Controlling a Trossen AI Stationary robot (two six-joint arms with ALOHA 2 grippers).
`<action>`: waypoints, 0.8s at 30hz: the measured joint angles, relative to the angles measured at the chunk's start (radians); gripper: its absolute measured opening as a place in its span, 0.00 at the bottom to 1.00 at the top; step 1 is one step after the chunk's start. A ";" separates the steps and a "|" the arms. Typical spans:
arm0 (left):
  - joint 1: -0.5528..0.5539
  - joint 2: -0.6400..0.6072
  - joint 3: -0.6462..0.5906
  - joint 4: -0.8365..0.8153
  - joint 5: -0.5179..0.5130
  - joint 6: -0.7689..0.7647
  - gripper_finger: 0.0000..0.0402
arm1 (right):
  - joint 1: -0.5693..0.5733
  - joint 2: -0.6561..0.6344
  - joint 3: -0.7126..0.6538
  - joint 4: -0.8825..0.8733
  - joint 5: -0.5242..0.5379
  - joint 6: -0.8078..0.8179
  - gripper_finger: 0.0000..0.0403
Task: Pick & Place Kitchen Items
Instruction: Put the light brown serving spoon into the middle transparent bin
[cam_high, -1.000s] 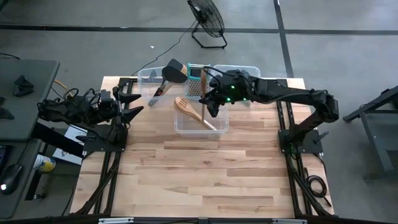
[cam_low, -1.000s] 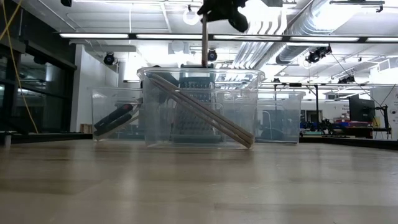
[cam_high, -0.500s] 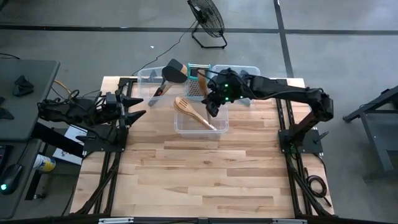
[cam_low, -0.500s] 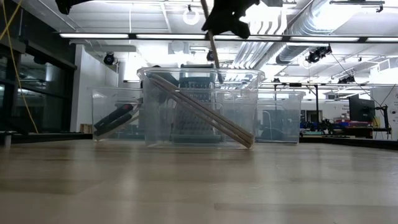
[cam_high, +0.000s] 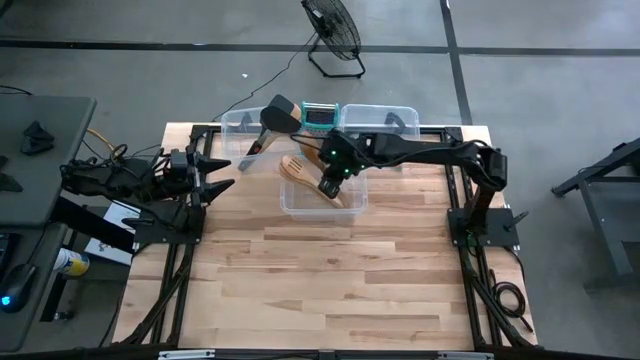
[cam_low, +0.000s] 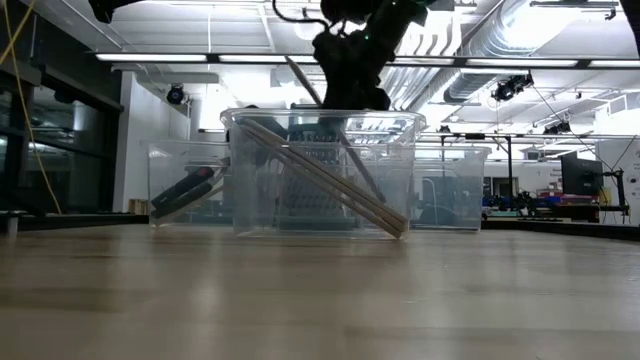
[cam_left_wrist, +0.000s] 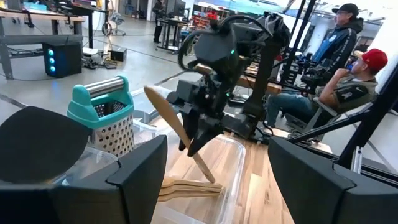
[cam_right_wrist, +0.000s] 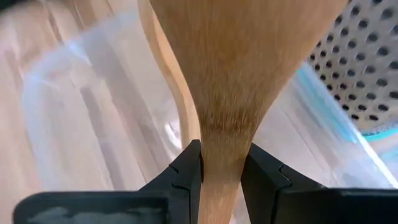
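Observation:
My right gripper hangs over the near clear bin, shut on a light wooden spatula. The spatula slants, with its blade up and its handle end down inside the bin. Two more wooden utensils lie in that bin, leaning from its floor up to its rim. A black turner rests in the far left bin. My left gripper waits open at the table's left edge, touching nothing. My right gripper pinches the wooden spatula between its two fingers at the neck, where the handle widens into the blade. The fingers come from above and lie across it. The spatula is tilted, blade uppermost, with its handle end low in the near bin.
A teal-topped metal box grater stands among the far bins, beside the far right bin. Bare wooden table stretches toward the near edge. Two people are beyond the table's right side. A fan stands on the floor behind.
My right gripper has moved down over the near bin, and has tipped. The spatula has gone from upright to slanting, and its handle end has dropped into the bin. The gripper has stayed shut on it.

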 joint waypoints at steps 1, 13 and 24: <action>0.000 0.000 0.000 0.000 0.001 0.000 0.69 | 0.000 0.007 0.000 -0.011 -0.003 -0.010 0.19; 0.000 0.000 0.000 0.000 0.001 -0.003 0.69 | -0.004 0.071 0.000 -0.054 -0.052 -0.059 0.19; 0.000 0.000 0.001 0.001 0.037 -0.003 0.69 | -0.004 0.115 0.000 -0.055 -0.046 -0.058 0.21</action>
